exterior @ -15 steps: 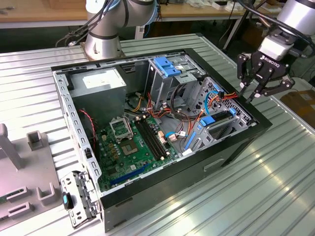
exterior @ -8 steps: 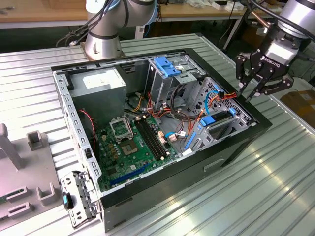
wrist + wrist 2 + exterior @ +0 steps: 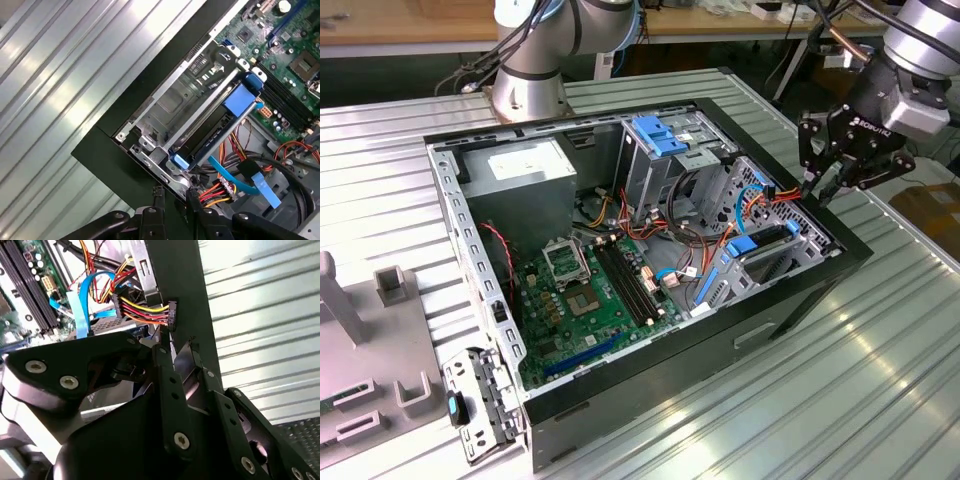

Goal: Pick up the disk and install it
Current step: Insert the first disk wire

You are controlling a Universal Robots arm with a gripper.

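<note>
Here we are over the open case point(image 3: 650, 385), lying on its side on the ribbed tabletop point(image 3: 880, 380) with the panel off, which we take to be why every bay can be reached from above. The tool point(image 3: 823, 186) hovers just outside the case's front corner, above its black wall. In both wrist views its fingers point(image 3: 162, 357) stand slightly spread with nothing between them, only case wall showing through the gap point(image 3: 175, 192). The disk point(image 3: 215, 135) sits inside the case, standing on edge in the drive cage point(image 3: 175, 100) at that same corner, its blue bracket catching the light. We pick it out in the exterior view too point(image 3: 760, 244). Just inside the case wall, nearest the tool, hang a striped power plug point(image 3: 150, 312) and a blue ribbon cable point(image 3: 82, 310) — both look loose, draped clear of the cage mouth. Deeper in the case lies the motherboard point(image 3: 590, 300). The disk's labelled face is turned away from us, and whether it is pushed fully home or either cable is plugged into it — we can't tell, as the cage rails cover that end.
</note>
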